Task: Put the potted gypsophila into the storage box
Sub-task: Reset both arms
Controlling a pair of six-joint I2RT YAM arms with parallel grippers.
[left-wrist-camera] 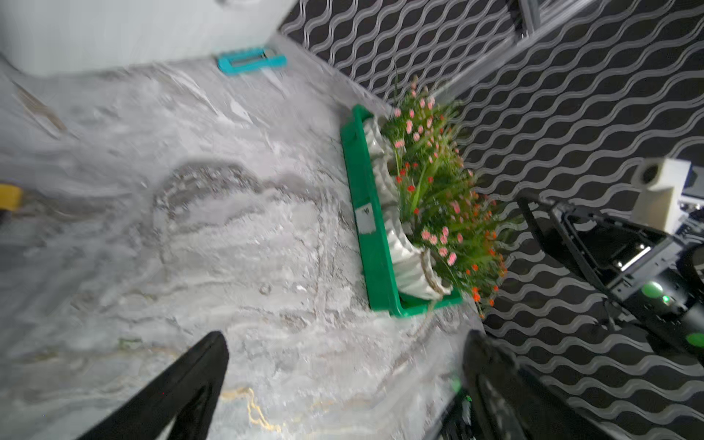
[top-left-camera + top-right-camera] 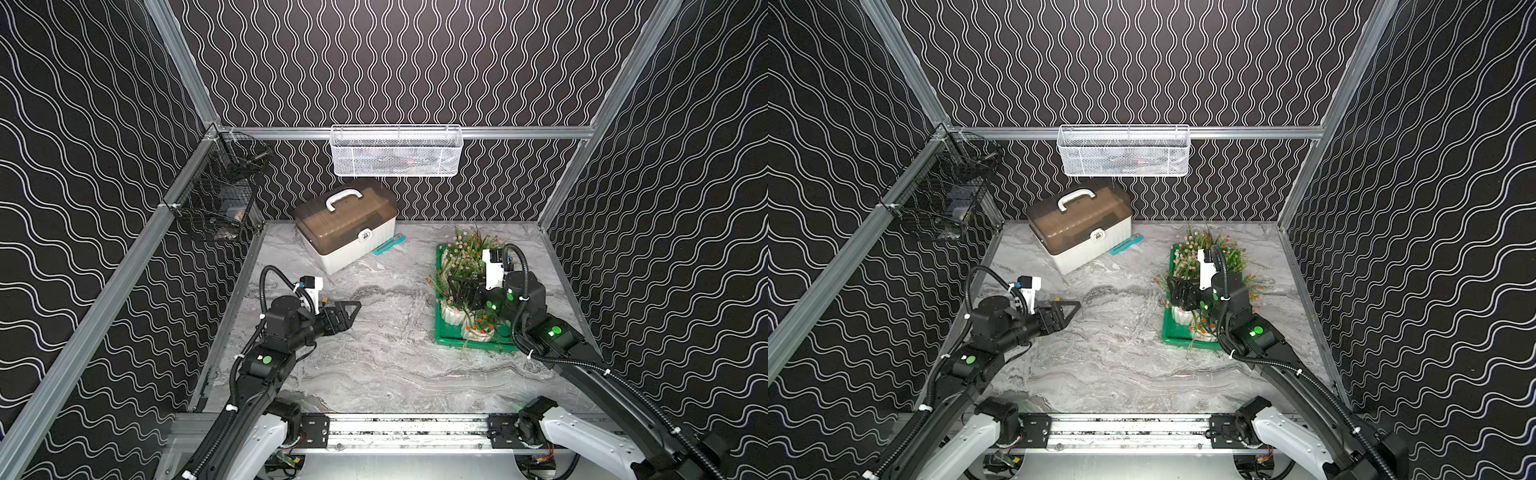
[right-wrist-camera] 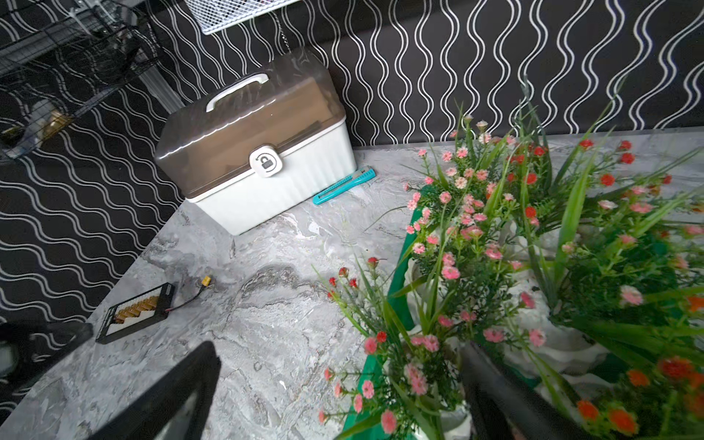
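Note:
The storage box (image 2: 446, 337) (image 2: 1172, 338) is a shallow bright-green tray on the right side of the marble table. Several potted gypsophila (image 2: 465, 255) (image 2: 1190, 253) stand inside it, white ribbed pots with green sprigs and pink or orange flowers. The left wrist view shows the box (image 1: 371, 251) side-on with the pots (image 1: 409, 263) in a row. My right gripper (image 2: 461, 291) (image 2: 1177, 291) (image 3: 339, 348) hangs open over the box's near-left edge, one finger above the table, the other among the sprigs (image 3: 468, 228), holding nothing. My left gripper (image 2: 351, 313) (image 2: 1070, 309) (image 1: 346, 339) is open above bare table.
A white case with a brown lid (image 2: 347, 226) (image 3: 263, 152) stands at the back, a teal utility knife (image 2: 389, 244) (image 3: 344, 186) beside it. A white mesh basket (image 2: 397, 151) and a black wire basket (image 2: 220, 195) hang on the walls. A black connector board (image 3: 135, 310) lies at the table's left.

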